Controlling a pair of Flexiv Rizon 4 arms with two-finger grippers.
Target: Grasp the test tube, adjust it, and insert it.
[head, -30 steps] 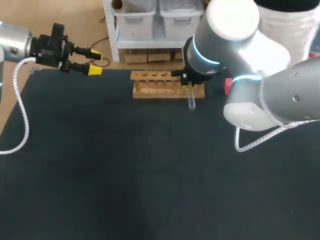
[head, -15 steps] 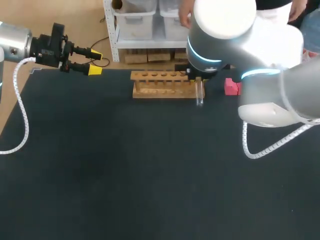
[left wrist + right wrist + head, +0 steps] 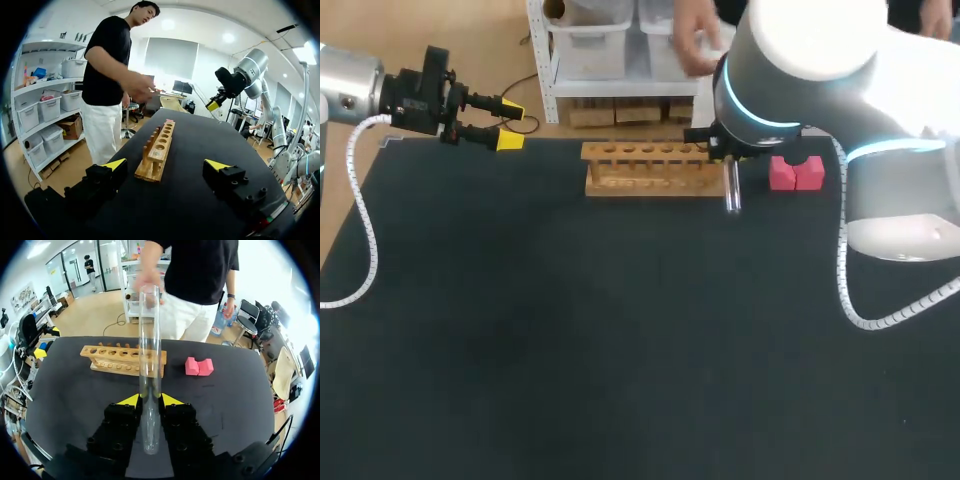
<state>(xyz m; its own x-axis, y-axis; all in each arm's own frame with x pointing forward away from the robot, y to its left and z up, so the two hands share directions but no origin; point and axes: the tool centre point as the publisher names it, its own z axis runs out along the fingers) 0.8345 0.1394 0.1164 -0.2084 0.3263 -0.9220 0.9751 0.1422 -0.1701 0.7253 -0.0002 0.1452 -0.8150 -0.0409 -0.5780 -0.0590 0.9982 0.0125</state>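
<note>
Since a second ago my right arm has carried the clear glass test tube (image 3: 731,192) rightward, from over the right end of the wooden tube rack (image 3: 645,170) to just past that end. The pink block (image 3: 795,172) is now uncovered beside it. My left arm has not moved.

My right gripper (image 3: 150,398) is clamped on the tube, with a yellow tip on each side. The tube's long axis runs along the fingers, open mouth up and rounded end down.

My left gripper (image 3: 506,126) has its fingers spread, over the table's far left corner
</note>
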